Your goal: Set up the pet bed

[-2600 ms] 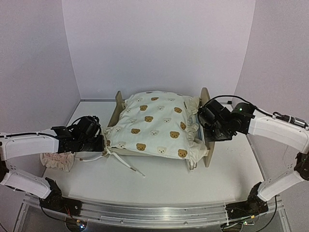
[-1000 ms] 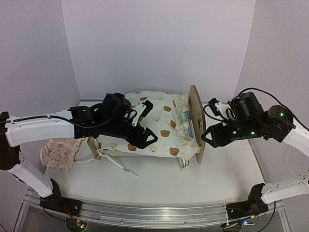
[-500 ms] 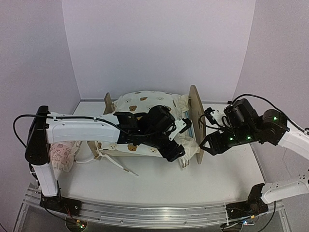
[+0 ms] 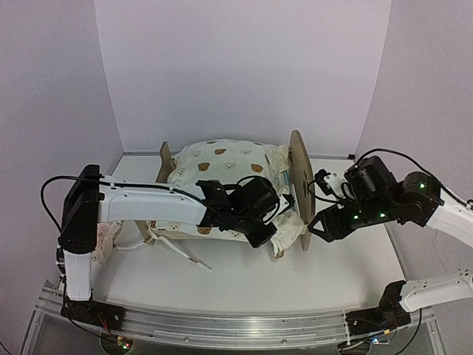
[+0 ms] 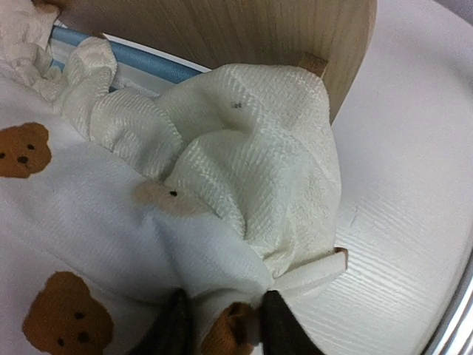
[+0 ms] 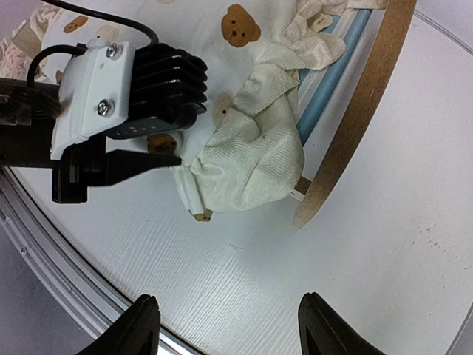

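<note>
Left jaws, wide one second ago, now closing on quilt corner beside headboard of pet bed; right jaws held wide, empty. Quilt can then be straightened.

This is a robotics lab cell rather than a home. The pet bed stands on a bare white desk, boxed in by plain pale walls behind the bed and on both sides of it. In front of the bed an aluminium rail runs along the desk's near edge. Two white robot arms are bolted there, one left of the bed and one right of it. Black cables loop off the arms, and green indicator lights glow on the arm right of the bed.
</note>
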{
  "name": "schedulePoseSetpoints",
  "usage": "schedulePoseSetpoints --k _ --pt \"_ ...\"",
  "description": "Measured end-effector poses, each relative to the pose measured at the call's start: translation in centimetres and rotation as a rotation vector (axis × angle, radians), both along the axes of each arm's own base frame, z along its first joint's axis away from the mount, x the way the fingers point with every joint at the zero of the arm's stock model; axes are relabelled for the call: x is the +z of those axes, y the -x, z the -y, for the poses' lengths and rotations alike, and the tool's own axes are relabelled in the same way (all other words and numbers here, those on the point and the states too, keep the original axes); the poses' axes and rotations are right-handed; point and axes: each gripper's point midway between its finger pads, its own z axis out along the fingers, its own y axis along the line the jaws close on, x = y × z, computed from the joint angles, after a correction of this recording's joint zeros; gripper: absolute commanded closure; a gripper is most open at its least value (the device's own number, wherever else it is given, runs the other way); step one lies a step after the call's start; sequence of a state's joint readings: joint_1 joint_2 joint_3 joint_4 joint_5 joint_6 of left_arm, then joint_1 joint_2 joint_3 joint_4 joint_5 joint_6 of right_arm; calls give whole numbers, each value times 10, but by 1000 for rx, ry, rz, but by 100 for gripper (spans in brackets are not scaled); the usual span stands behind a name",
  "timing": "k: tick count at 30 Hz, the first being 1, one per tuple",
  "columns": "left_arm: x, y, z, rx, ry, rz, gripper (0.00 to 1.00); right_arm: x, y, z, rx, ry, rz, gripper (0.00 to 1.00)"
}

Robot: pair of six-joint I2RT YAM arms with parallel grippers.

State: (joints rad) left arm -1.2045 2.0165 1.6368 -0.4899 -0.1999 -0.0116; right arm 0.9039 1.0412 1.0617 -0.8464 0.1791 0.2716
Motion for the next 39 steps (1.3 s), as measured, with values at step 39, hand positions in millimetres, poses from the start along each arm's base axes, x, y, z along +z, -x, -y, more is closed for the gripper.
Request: schedulePoseSetpoints --k 39 --pt "198 -67 -84 364 333 343 100 21 -64 -145 250 -195 61 71"
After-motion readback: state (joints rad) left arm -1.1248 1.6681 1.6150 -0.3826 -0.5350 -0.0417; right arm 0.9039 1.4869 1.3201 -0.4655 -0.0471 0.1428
